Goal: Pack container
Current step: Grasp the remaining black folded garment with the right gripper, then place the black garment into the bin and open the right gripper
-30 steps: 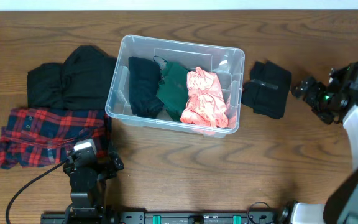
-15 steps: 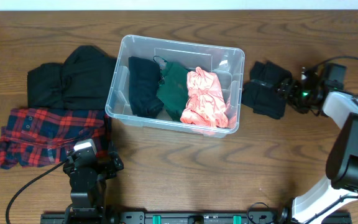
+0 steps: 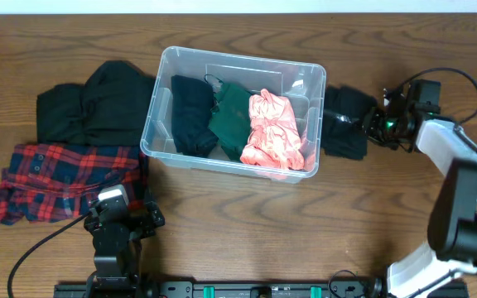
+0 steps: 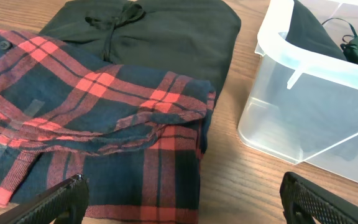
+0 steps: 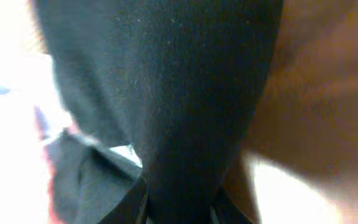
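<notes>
The container (image 3: 238,63) is placed in the middle of the table (image 3: 247,232), with its long side turned slightly. Three folded garments are laid inside it side by side: a dark one (image 3: 190,114), a green one (image 3: 232,116) and a pink one (image 3: 273,132), the pink one nearest to the right wall.

The right arm (image 3: 450,149) is stretched in from the right edge, low over the wood, and its wrist is pointed left toward the container. The right gripper (image 3: 375,122) is set on the right edge of a black cloth (image 3: 342,124), which lies just beside the right wall of the container. In the blurred right wrist view the cloth (image 5: 166,93) fills the middle of the frame and is narrowed between the two fingers, which are drawn close together, so the cloth is seen as pinched by the gripper (image 5: 180,202).

The left arm (image 3: 114,240) is folded near the front edge of the table. The left gripper (image 4: 182,180) is spread wide with nothing between its fingers, and it is held low at the edge of a plaid shirt (image 4: 92,106). Behind the shirt a black pile (image 4: 166,37) is seen, and the container wall (image 4: 303,124) stands to the right of both.
</notes>
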`<act>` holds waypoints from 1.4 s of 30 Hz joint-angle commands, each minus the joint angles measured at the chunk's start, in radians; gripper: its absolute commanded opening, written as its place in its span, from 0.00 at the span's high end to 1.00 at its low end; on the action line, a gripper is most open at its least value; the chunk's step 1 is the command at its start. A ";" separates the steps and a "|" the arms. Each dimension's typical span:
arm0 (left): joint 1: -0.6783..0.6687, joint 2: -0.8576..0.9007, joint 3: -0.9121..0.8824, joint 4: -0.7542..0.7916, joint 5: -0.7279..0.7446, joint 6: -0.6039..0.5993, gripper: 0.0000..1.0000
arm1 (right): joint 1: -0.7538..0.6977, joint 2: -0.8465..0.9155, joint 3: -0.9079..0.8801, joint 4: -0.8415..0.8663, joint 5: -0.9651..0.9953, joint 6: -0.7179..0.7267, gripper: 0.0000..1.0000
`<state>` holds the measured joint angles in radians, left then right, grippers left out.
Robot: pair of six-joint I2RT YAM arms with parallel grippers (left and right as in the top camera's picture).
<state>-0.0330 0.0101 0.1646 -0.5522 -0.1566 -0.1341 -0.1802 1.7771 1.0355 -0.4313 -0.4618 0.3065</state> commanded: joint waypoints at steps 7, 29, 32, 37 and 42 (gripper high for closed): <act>0.002 -0.007 -0.016 0.001 -0.001 0.002 0.02 | 0.101 -0.541 0.005 -0.060 -0.095 0.005 0.85; 0.002 -0.007 -0.016 0.001 -0.001 0.002 0.02 | 0.774 -0.096 0.015 0.892 0.070 0.518 0.85; 0.002 -0.007 -0.016 0.001 -0.001 0.002 0.02 | 0.783 0.030 0.040 0.921 0.093 0.616 0.86; 0.002 -0.007 -0.016 0.001 -0.001 0.002 0.02 | 0.776 0.139 0.047 0.894 0.107 0.603 0.58; 0.002 -0.007 -0.016 0.001 -0.001 0.002 0.02 | 0.739 0.129 0.048 0.790 0.040 0.533 0.30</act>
<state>-0.0334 0.0101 0.1646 -0.5526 -0.1570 -0.1341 0.5980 1.9327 1.0508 0.3851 -0.3763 0.8768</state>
